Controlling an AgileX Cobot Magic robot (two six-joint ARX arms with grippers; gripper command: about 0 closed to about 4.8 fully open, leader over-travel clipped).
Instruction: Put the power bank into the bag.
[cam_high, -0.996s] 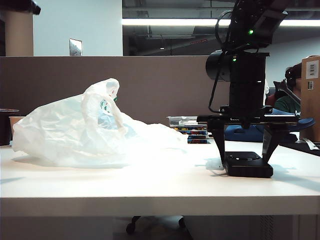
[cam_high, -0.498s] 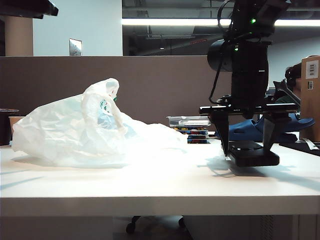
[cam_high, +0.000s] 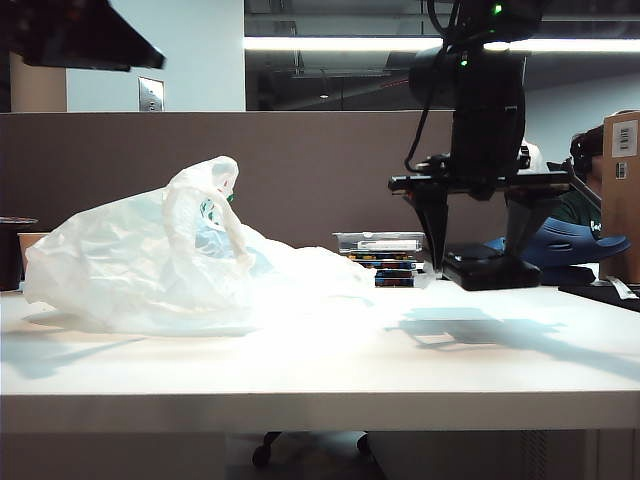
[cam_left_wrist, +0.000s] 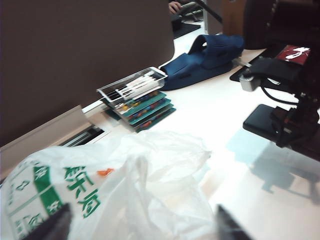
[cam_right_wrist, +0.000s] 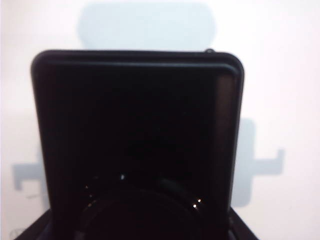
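The power bank (cam_high: 495, 272) is a flat black slab hanging a little above the white table, right of the middle. My right gripper (cam_high: 476, 255) is shut on it, one finger on each long side. In the right wrist view the power bank (cam_right_wrist: 135, 130) fills most of the picture, with its shadow on the table beneath. The bag (cam_high: 180, 260), crinkled translucent white plastic with green print, lies heaped at the left. My left gripper (cam_left_wrist: 142, 231) is open just above the bag (cam_left_wrist: 125, 190), its two dark fingertips (cam_left_wrist: 55, 227) far apart. In the exterior view only that arm's dark body shows, at the top left.
A stack of small clear cases (cam_high: 380, 258) stands by the grey partition behind the bag's right end. A blue foam clog (cam_high: 560, 245) lies behind the right gripper. A cardboard box (cam_high: 622, 190) stands at the far right. The table's front edge (cam_high: 320, 400) runs across the foreground.
My right gripper has lifted the power bank off the table and carried it slightly back. The left arm has come down into the top-left corner of the exterior view.
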